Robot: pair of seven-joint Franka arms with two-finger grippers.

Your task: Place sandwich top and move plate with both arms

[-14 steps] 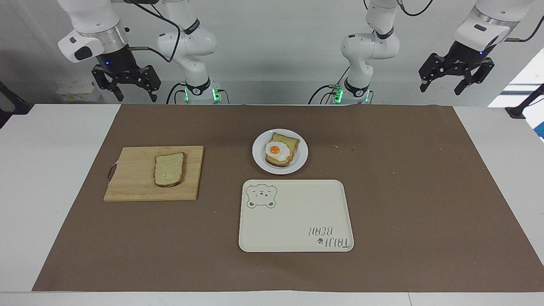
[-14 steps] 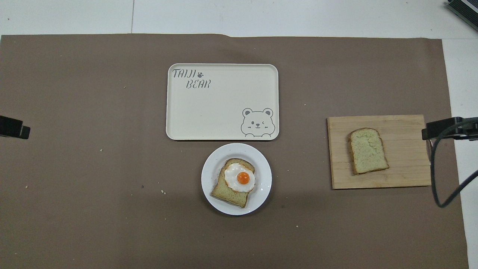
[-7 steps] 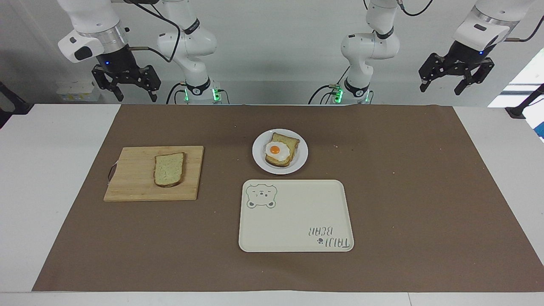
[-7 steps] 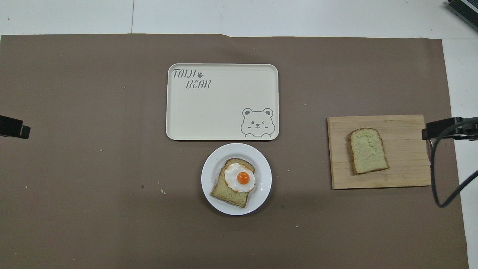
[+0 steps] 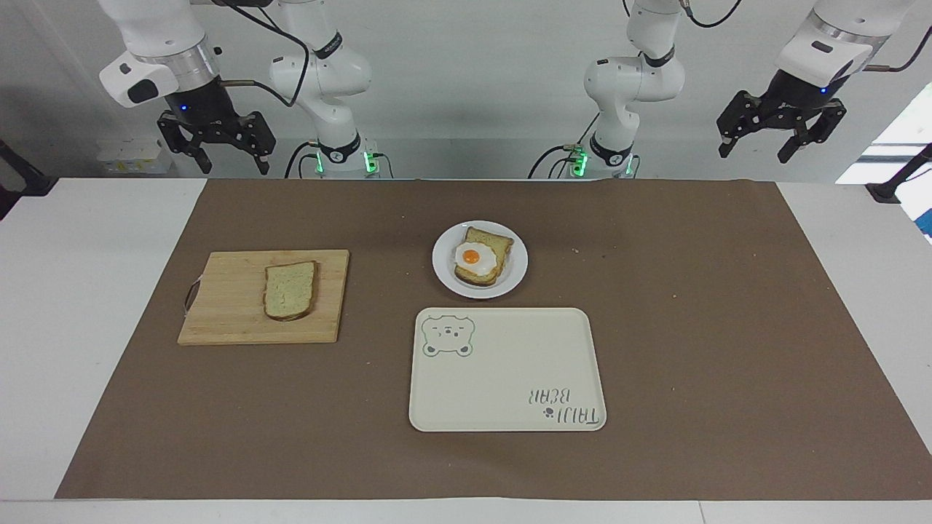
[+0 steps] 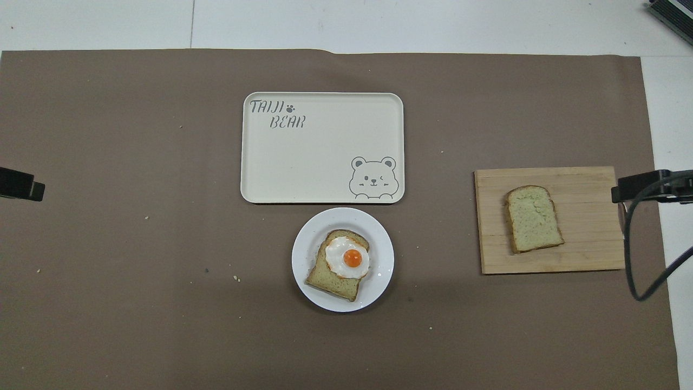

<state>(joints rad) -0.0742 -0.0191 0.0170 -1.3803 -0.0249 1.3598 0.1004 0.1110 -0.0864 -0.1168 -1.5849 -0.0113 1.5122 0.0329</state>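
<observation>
From the facing camera you see both arms raised at the robots' end of the bench. The right tool [image 5: 229, 154] hangs with its fingers spread apart and nothing between them; the cutting board [image 5: 233, 320] lies below it, farther out on the brown mat [image 5: 728, 327], and the sandwich top [image 5: 290, 290] rests flat on that board, well apart from the tool. The left tool [image 5: 757, 144] hangs equally open and bare over the mat's corner at the left arm's end. Between the two tools, low on the mat, the plate [image 5: 445, 273] carries a bread slice [image 5: 495, 242] with a fried egg [image 5: 473, 257]; the bear-print tray [image 5: 502, 378] lies just beside the plate, farther from the robots. Both arms' upper parts are cut off by the frame.

From overhead you get only a dark sliver of each tool at the frame's edges. The sandwich top [image 6: 534, 218], the plate [image 6: 306, 244] and the tray [image 6: 319, 162] show whole.
</observation>
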